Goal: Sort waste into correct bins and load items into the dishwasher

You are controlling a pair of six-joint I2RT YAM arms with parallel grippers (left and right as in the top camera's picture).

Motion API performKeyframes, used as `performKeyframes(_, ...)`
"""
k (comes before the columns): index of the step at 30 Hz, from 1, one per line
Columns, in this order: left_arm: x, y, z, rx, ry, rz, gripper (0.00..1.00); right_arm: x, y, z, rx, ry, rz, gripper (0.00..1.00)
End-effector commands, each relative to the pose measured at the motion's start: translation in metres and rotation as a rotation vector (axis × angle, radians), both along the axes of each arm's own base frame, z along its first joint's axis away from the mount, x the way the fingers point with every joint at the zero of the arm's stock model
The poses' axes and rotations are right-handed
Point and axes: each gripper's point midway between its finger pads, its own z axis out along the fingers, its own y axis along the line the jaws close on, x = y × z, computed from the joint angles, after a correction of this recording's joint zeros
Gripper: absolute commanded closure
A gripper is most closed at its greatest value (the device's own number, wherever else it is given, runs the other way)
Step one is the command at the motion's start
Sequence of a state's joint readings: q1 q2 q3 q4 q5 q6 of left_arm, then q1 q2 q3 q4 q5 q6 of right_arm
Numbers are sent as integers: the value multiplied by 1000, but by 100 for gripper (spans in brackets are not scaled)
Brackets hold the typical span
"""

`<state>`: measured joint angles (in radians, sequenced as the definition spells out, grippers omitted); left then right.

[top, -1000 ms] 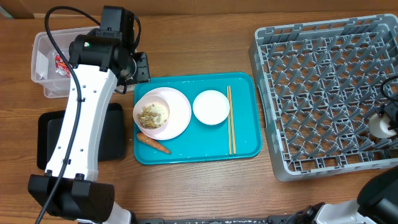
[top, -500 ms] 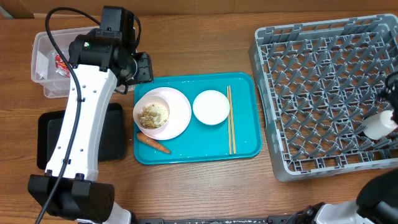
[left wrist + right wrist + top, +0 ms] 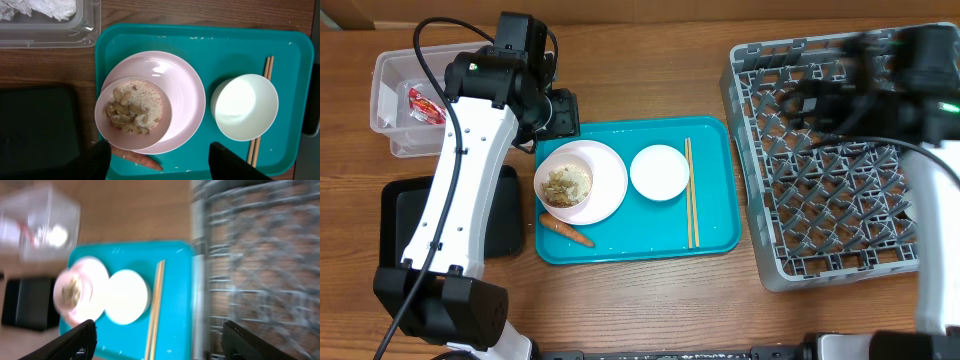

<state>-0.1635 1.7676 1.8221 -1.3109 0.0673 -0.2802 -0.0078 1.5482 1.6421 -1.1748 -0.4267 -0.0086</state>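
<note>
My left gripper [image 3: 560, 112] is open and empty above the teal tray's far-left corner; it also shows in the left wrist view [image 3: 160, 161]. Below it a white plate [image 3: 185, 95] carries a bowl of beige food scraps [image 3: 131, 106], with an orange carrot [image 3: 142, 161] beside it. A white bowl [image 3: 659, 172] and chopsticks [image 3: 690, 190] lie to their right. The clear tub [image 3: 390, 70] holds a red wrapper [image 3: 423, 103] and white tissue [image 3: 45, 7]. My right gripper [image 3: 162, 340], blurred, is open and empty over the grey rack's [image 3: 840, 180] left part.
The teal tray [image 3: 715, 200] lies mid-table, its right edge close to the rack. The black tray [image 3: 390, 215] sits at the left under my left arm, just in front of the clear tub. My right arm crosses the rack's far right side.
My right arm has swung from the rack's right edge up and left across the rack. The white thing seen at that edge no longer shows. My left gripper has shifted slightly right.
</note>
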Motion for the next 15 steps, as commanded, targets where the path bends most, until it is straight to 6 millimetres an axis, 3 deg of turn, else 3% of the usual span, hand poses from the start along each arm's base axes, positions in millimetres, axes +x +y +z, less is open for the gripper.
performKeyframes(1,-1,-2,-3,2,9,-15,35,4,39,-31,-70,65,88,21)
performKeyframes(6,0,-2,-3,2,8,-15,35,5,89,-84,-148,182,161,22)
performKeyframes(11,0,-1,-3,5,7,-14,35,5,108,-141,-238,312,121,26)
performKeyframes(15,0,-1,-3,6,7,-17,35,3,118,-174,-251,395,104,32)
